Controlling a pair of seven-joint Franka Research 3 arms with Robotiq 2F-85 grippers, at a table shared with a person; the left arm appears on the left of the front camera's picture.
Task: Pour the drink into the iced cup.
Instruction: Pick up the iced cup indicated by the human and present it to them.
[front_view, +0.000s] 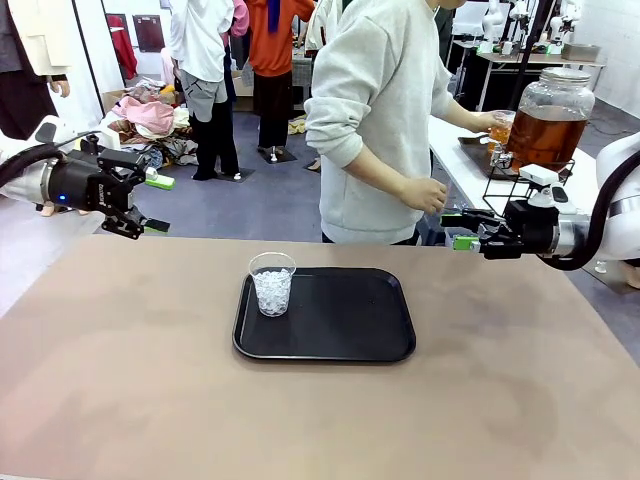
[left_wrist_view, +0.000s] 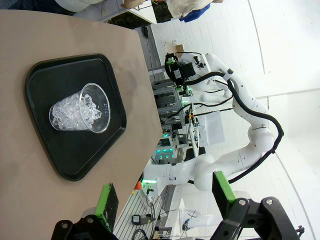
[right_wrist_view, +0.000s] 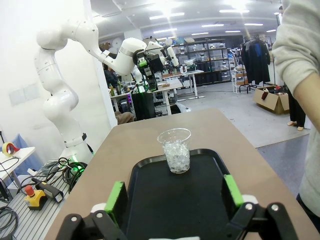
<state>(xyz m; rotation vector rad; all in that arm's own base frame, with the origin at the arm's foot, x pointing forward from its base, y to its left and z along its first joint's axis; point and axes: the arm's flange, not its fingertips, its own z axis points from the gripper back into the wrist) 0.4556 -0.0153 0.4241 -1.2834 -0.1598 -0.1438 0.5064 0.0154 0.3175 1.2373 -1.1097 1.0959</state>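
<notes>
L gripper (front_view: 157, 205): I see it hanging off the table's (front_view: 120, 380) far-left corner, fingers spread wide, nothing between them.
R gripper (front_view: 458, 228): over the far-right edge, pointing inward. Fingers apart too, holding nothing.
Iced cup (front_view: 272, 285): clear plastic, upright, ice abt three-quarters up, standing on the tray's far-left part.
Tray (front_view: 340, 340): black, mid-table.
Drink (front_view: 548, 130): amber-brown, in a big glass jar w/ lid on a wire stand, on a white side table beyond my R arm — well apart from the iced cup.
Person: grey sweatshirt, far side, turned toward the jar. One hand (front_view: 488, 121) holds a small clear cup (front_view: 501, 130) at the jar's base w/ amber liquid in it — other hand (front_view: 425, 195) hangs low near the table edge.
R wrist cam: iced cup straight ahead, tray below my fingers.
L wrist cam: iced cup & tray off to one side, R arm farther back.
</notes>
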